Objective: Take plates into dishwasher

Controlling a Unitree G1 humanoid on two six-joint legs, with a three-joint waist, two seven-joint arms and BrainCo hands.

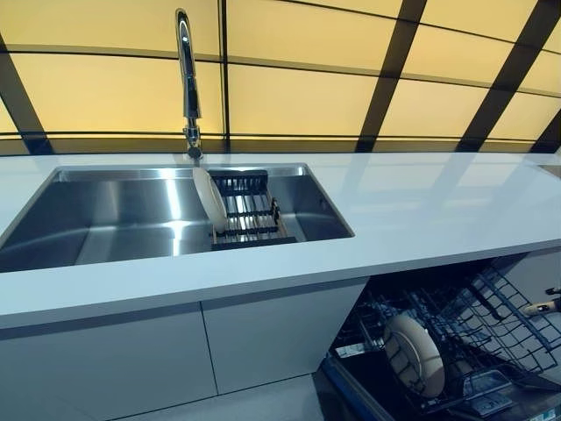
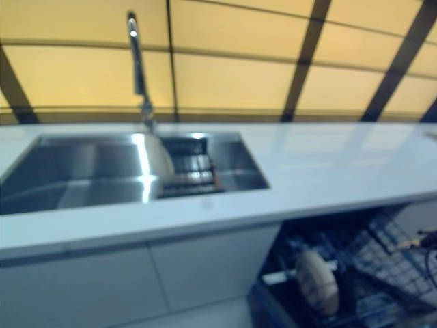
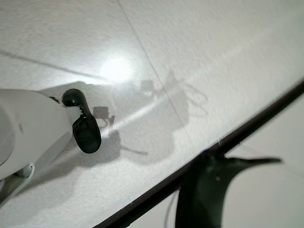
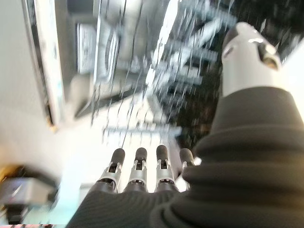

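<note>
Nearest, at the lower right, the dishwasher [image 1: 456,351] is standing open with its dark wire rack [image 1: 491,324] pulled out, and one pale plate [image 1: 415,353] is already sitting upright on edge among the tines, so at least one plate is looking done. At the far right edge of the rack a little of the right hand [image 1: 545,306] is showing over the wires; in its own wrist view the right hand's fingers [image 4: 137,164] are lying straight, side by side, with the thumb apart, and they are holding nothing, with only the blurred rack showing past them. The left hand is not appearing in either eye view; its wrist view is giving only one dark-tipped part [image 3: 85,128] over a pale tiled floor [image 3: 180,57], so how its fingers are standing cannot be told, and no plate is showing there. Farther back, beyond the white countertop [image 1: 421,210], the steel sink [image 1: 114,224] is holding a small black drying rack [image 1: 250,210] at its right end, and a second white plate [image 1: 209,198] is leaning upright against that rack's left side, below the tall faucet [image 1: 186,79]. That plate appears to be what is left: by this judgement the job is partly done, with the sink plate waiting to be fetched and slotted in beside the first.
</note>
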